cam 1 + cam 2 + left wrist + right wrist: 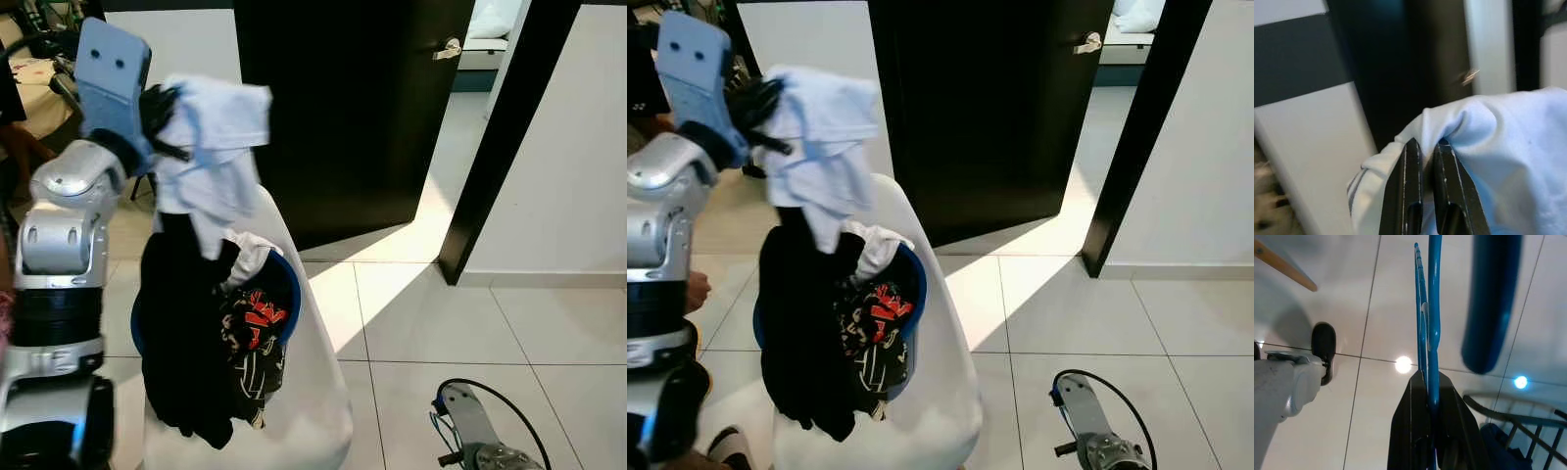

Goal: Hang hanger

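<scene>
My left gripper (162, 113) is raised high at the left, shut on a bunched white garment (211, 147) that hangs down over the chair. The left wrist view has the fingers (1405, 161) pinching a fold of this cloth (1508, 147). My right arm (468, 416) hangs low at the bottom right. In the right wrist view my right gripper (1427, 374) is shut on a thin blue hanger (1432, 308), which sticks out over the tiled floor.
A white chair (313, 392) carries a blue basket (292, 289) of dark and patterned clothes, with a black garment (176, 333) draped down its side. Behind stand an open black door (353, 108) and a black frame (500, 147). A person's shoe (725, 446) is at the bottom left.
</scene>
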Tool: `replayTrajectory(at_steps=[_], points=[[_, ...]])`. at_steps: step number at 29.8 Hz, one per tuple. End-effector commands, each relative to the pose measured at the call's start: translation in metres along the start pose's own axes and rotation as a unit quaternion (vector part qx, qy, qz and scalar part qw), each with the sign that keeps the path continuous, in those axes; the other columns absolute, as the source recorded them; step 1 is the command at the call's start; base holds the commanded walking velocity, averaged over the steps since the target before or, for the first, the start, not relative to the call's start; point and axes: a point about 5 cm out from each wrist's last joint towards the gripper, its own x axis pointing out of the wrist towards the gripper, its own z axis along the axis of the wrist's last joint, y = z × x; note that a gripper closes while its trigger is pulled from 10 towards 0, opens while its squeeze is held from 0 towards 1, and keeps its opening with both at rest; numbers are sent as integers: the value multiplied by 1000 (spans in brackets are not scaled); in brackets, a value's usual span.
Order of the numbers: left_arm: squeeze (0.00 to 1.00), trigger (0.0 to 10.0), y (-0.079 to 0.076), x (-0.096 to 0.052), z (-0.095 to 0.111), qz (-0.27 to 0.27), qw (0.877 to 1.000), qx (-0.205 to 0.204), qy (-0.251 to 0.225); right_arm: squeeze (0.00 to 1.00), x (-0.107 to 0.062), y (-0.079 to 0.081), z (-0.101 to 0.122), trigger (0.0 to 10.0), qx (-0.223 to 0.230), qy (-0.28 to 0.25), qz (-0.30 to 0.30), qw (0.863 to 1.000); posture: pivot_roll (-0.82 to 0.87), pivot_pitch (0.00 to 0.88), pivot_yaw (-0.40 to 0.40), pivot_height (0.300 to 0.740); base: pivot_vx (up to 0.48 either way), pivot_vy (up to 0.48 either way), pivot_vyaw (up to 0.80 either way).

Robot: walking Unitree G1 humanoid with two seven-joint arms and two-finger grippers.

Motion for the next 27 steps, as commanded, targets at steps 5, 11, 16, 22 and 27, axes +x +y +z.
replayTrajectory(at_steps=[5,11,16,22,27], points=[[0,3020,18,1,14,33,998,-31,-41,0,0,3,-1,10000,1,0,2,1000,-11,0,5,740,0,0,0],[0,3843,28,0,33,17,987,-125,-103,0,0,4,-1,10000,2,1,3,1000,-10,0,9,740,0,0,0],[0,4275,12,-32,-1,-156,962,-222,-35,0,0,4,-2,10000,3,1,3,1000,-10,0,12,740,0,0,0],[0,4902,-40,-106,-68,-349,904,-207,133,0,0,3,-2,10000,2,1,3,1000,-2,0,5,740,0,0,0],[0,5843,-39,-131,-90,-331,898,-221,188,0,0,3,-2,10000,0,2,4,1000,-1,0,4,740,0,0,0]])
